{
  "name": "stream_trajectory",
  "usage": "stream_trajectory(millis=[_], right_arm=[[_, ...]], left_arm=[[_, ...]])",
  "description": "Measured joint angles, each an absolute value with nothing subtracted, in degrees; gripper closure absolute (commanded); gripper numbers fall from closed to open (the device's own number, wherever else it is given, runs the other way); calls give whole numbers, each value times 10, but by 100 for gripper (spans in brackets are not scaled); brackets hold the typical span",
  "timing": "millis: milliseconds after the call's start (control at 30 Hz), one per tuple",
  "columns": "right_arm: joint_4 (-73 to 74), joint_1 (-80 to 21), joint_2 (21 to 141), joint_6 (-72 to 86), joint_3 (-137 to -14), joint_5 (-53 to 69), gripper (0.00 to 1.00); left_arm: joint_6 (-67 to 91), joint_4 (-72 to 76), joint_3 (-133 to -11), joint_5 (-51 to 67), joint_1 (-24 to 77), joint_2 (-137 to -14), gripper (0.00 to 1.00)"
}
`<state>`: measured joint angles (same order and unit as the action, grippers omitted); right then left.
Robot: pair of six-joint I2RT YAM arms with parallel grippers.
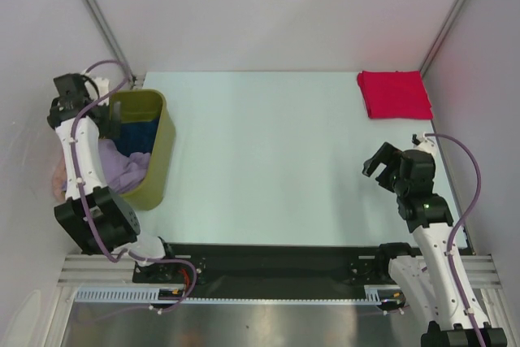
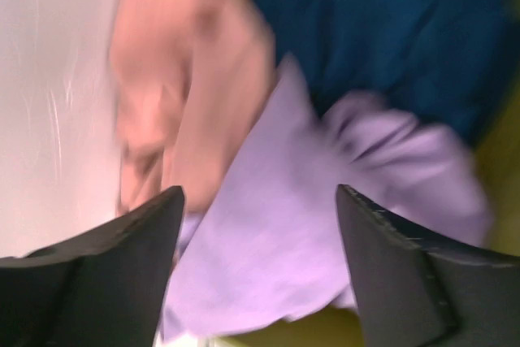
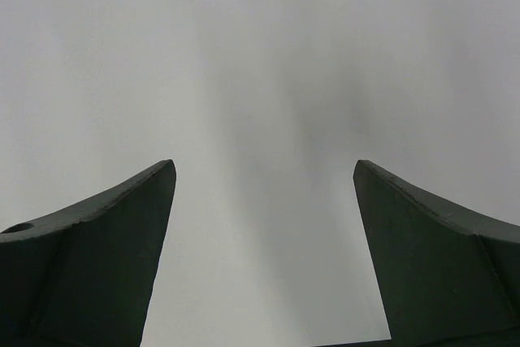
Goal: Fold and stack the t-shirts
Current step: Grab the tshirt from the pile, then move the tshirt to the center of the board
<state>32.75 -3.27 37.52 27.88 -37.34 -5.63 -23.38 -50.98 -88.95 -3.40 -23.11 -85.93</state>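
White table (image 1: 260, 160), pale enclosure walls, green bin (image 1: 165, 148) standing at its left edge. Red shirt (image 1: 394, 93) lies folded flat, far to the right of the bin and a little farther back, at the table's back right corner; judged as the first item done and the start of the stack. Three shirts are not yet folded: lavender shirt (image 2: 268, 241) crumpled on top in the bin's near half, blue shirt (image 2: 390, 30) beneath it toward the bin's far end, pink shirt (image 2: 179, 79) at the bin's left side, seemingly spilling over the left rim. Left gripper (image 2: 258, 201) hangs over the bin directly above the lavender cloth, fingers spread, the cloth showing between them; contact with the cloth cannot be told, the wrist view is blurred. Right gripper (image 3: 264, 168) hovers over bare table well right of the bin, fingers spread wide, holding nothing. Step in hand, as judged: fetching the next shirt from the bin, lavender the likely pick. Next move calls for lowering onto a raised fold of the lavender shirt, pinching that cloth alone, and lifting it clear of the rim without dragging pink or blue along; then laying it out on open table right of the bin, where the right arm can help flatten it.
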Motion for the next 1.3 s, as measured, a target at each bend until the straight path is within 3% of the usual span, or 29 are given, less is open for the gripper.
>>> stream_trajectory(millis=[133,167,300,367,667,867,1100,1300], right_arm=[[328,-33,395,269,-374,-57,4],[328,-33,401,267,-375,-57,4],[331,-33,412,258,-375,-62,4],[331,-33,411,255,-378,-63,4],[332,-33,406,251,-381,-67,4],[332,-33,407,248,-381,-67,4],[336,-33,405,243,-392,-70,3],[336,-33,404,249,-397,-53,4]], left_arm=[[-275,-529,-831,-60,-293,-855,28],[-283,-531,-817,-63,-301,-850,41],[-309,-538,-777,-67,-308,-823,75],[-316,-543,-768,-65,-308,-815,99],[-318,-584,-825,-25,-305,-813,100],[-299,-622,-1000,45,-241,-809,100],[-217,-608,-1294,154,-181,-828,100],[-175,-544,-1340,244,-68,-792,100]])
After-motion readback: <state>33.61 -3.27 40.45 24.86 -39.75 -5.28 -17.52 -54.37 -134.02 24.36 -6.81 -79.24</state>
